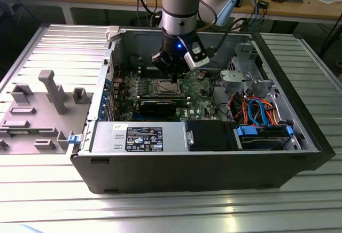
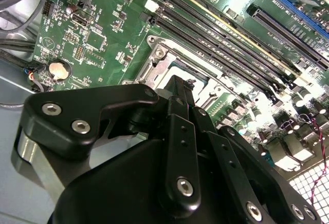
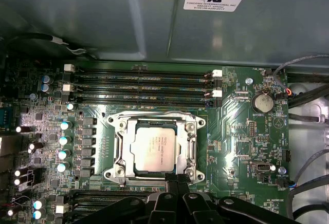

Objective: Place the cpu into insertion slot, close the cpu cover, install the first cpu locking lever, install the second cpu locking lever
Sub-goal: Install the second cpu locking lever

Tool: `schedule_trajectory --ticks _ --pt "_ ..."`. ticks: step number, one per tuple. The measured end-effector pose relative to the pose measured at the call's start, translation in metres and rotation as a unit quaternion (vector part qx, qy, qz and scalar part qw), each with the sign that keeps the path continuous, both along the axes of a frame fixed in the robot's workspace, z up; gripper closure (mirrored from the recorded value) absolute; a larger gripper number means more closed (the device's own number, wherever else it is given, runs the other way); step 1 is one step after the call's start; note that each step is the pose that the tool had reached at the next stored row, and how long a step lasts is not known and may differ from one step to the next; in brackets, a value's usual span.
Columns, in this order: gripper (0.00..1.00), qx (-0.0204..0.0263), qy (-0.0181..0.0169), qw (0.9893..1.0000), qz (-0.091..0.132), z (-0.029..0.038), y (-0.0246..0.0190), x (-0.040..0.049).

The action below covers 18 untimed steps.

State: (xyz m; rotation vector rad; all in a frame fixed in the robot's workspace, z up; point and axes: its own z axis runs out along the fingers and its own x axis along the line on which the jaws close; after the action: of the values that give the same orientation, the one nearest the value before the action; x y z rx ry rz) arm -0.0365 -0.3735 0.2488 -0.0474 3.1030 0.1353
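Note:
The cpu [image 3: 157,149] lies flat in the insertion slot [image 3: 115,175] of the green motherboard [image 3: 241,131], its silver-grey top showing through the square window of the cpu cover [image 3: 191,147], which lies down over it. My gripper [image 3: 178,182] hangs just above the slot's near edge with its black fingers [image 2: 180,106] pressed together, nothing visible between them. In the exterior view the gripper [image 1: 173,77] is inside the open computer case, right over the slot [image 1: 165,87]. In the second wrist view the fingertips hide part of the slot [image 2: 157,67].
Long black memory slots [image 3: 144,85] run beside the socket, with another row [image 2: 231,44] close by. A coin battery [image 3: 263,101] and cables [image 3: 308,111] sit to one side. The case holds a power supply [image 1: 141,137] and drive cage [image 1: 264,134]. A grey fixture tray [image 1: 43,105] lies at the exterior view's left.

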Motion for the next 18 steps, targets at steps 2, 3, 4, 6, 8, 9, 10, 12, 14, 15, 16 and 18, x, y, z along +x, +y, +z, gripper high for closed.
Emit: schedule_trajectory --ticks 2,3,4,6,8,9,10,12,14,15,16,18 --pt "0.89 -0.0001 0.0022 1.0 0.0 0.0001 -0.0001 0.0002" --pt "0.89 -0.0001 0.0035 1.0 0.0 0.0001 -0.0001 0.0001" --pt "0.89 -0.0001 0.0035 1.0 0.0 0.0001 -0.0001 0.0001" --pt "0.89 0.0 0.0035 1.0 0.0 0.0 0.0 0.0001" --pt "0.89 0.0 0.0035 1.0 0.0 0.0 0.0 0.0001" --pt "0.89 0.0 0.0035 1.0 0.0 0.0 0.0 0.0001" --pt "0.89 0.0001 0.0035 1.0 0.0 -0.0004 -0.0001 0.0001" --pt "0.89 0.0 0.0035 1.0 0.0 -0.001 -0.0007 0.0001" --pt "0.89 0.0005 0.0036 1.0 0.0 -0.001 -0.0013 0.0001" --pt "0.89 0.0009 0.0038 1.0 0.0 -0.0009 -0.0012 0.0" --pt "0.89 0.0012 0.004 1.0 0.0 -0.0006 -0.0013 0.0001" --pt "0.89 0.002 0.0051 1.0 0.0 0.0003 -0.0016 0.0002"
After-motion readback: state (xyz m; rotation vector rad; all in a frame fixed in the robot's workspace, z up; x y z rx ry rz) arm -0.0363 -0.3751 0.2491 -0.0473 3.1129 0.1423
